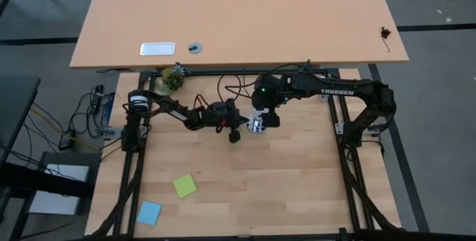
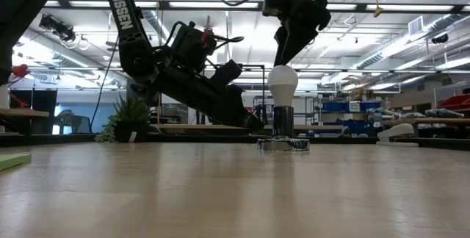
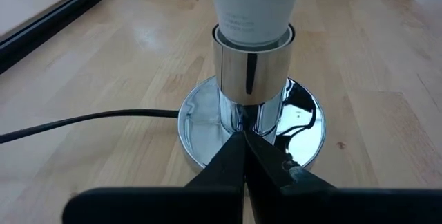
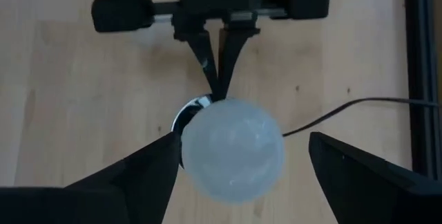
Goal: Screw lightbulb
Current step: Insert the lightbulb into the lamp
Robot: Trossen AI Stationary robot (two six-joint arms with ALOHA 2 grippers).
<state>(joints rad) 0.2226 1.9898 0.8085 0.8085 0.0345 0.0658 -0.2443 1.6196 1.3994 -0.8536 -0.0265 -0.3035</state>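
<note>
We see the lightbulb [image 2: 283, 84] standing upright in a chrome socket [image 2: 283, 123] whose round silver base [image 2: 283, 145] rests flat on the bench [image 2: 235, 194], near the centre of the bench's far half.

The low view shows what the high view hides: the bulb's white dome clear of the right tool [image 2: 294, 36], which hangs directly above it without touching. In the high view the right arm covers the bulb, and only a glint of the base [image 1: 256, 127] shows beneath it.

The right wrist view looks straight down on the bulb's dome [image 4: 233, 149]. The right tool's fingers [image 4: 148, 165] stand spread wide to either side of it, apart from the glass.

The left tool [image 3: 246, 156] lies low, at 9 o'clock of the socket in the high view. In the left wrist view its fingers are pressed together, with their tip meeting the foot of the socket stem on the base. That view also shows the bulb's neck [image 3: 253, 23] seated in the chrome collar, and a black cord [image 3: 90, 120] running off across the bench.

The high view shows a green sticky note [image 1: 185, 186] and a blue sticky note [image 1: 149, 213] toward 7 o'clock, well apart from the socket.
</note>
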